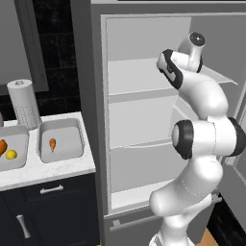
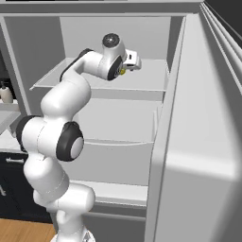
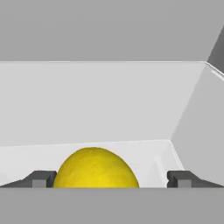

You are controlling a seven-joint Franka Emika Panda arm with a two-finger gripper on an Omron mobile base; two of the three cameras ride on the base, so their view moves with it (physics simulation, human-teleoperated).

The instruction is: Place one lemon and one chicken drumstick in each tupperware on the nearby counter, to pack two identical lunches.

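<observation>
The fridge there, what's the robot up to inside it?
The arm reaches onto a fridge shelf, its open claw set either side of a lemon, not yet closed on it. On the counter, the left tupperware holds a drumstick and a lemon; the right tupperware has a drumstick alone.

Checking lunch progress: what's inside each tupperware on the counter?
The right tupperware holds one chicken drumstick. The left tupperware holds a lemon and a drumstick; its left part is cut off by the frame edge.
</observation>
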